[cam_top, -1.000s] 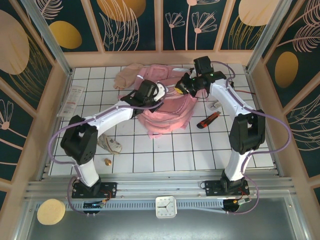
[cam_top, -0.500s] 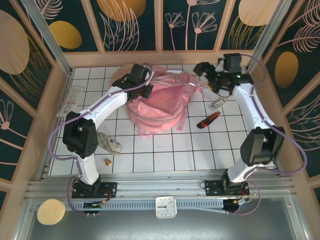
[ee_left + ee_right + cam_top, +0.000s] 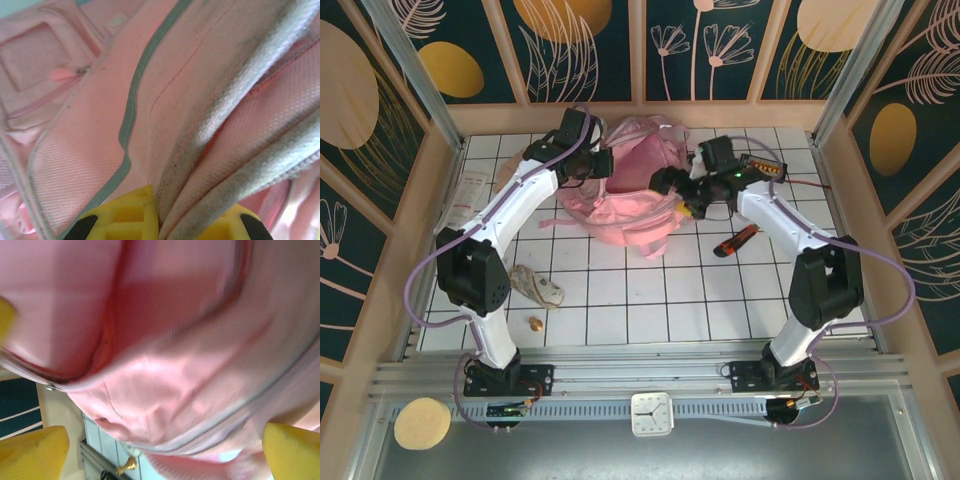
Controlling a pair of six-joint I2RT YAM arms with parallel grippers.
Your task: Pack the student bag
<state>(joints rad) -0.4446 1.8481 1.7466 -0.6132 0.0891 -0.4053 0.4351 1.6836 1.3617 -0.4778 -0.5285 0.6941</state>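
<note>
White tiles cover the table [image 3: 620, 320], walled by dark teal panels with gold leaves. Toward its far middle slumps the student bag [image 3: 620, 210], a large pale pink fabric backpack whose top sags open onto a darker pink hollow. My left gripper [image 3: 596, 163] is clamped on a fold at the bag's left rim. In my left wrist view the yellow fingers [image 3: 122, 220] pinch pink cloth and a pale webbing strap [image 3: 260, 150] between them. My right gripper [image 3: 670, 187] hovers at the bag's right side, spread wide and holding nothing, with its yellow fingertips [image 3: 32, 452] at the edges of that wrist view and pink cloth across the gap.

I judge the packing barely under way. The mouth is held up, yet loose things lie outside the bag:
- an orange-handled utility knife [image 3: 738, 240] just to its right
- a crumpled pale bundle [image 3: 538, 288] and a small brown lump [image 3: 534, 323] near my left arm
- a flat clear packet [image 3: 466, 200] at the table's left edge

Whether anything is already inside I cannot tell, because the hollow is too dark and too small to read. My right wrist view is blurred, so I cannot say whether those fingertips touch the cloth. An orange object [image 3: 765, 167] beyond my right arm is too small to identify.
</note>
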